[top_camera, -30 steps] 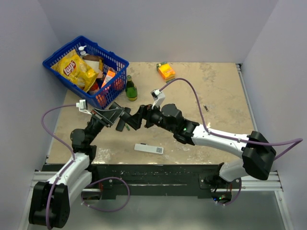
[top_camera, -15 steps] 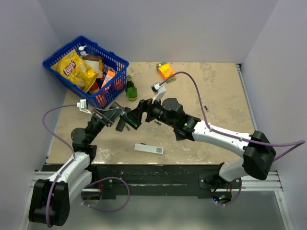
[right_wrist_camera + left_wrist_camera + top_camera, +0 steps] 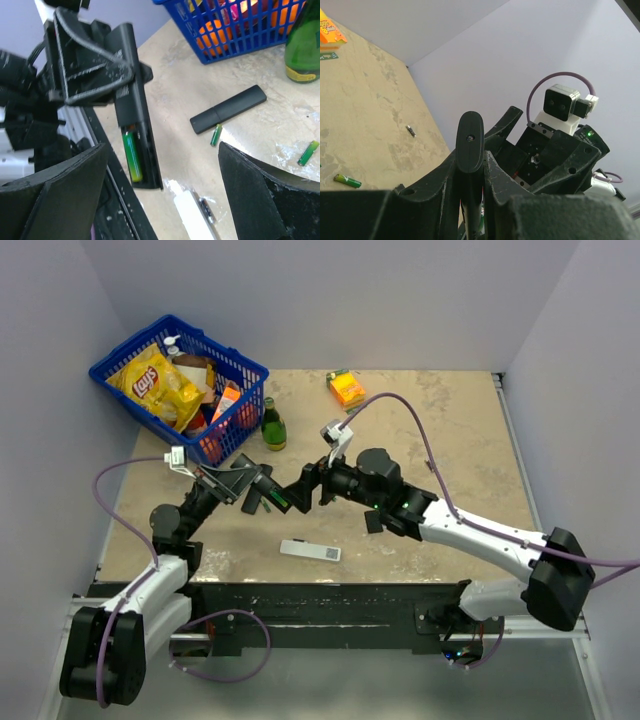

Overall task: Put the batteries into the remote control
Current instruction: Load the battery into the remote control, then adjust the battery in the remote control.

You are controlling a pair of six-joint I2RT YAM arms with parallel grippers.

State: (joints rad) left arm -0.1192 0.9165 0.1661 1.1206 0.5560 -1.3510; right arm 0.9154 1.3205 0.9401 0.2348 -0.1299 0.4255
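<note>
Remote control (image 3: 128,55) sits clamped in left jaws, one battery (image 3: 132,156) inside, facing wide-open right jaws.

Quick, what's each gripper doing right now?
Left gripper: closed on the remote.
Right gripper: open, holding nothing.

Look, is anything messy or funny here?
Yes. One loose battery lies beside a black lid on the table, a second battery farther off. The remote has its back open, with only one green battery inside.
</note>
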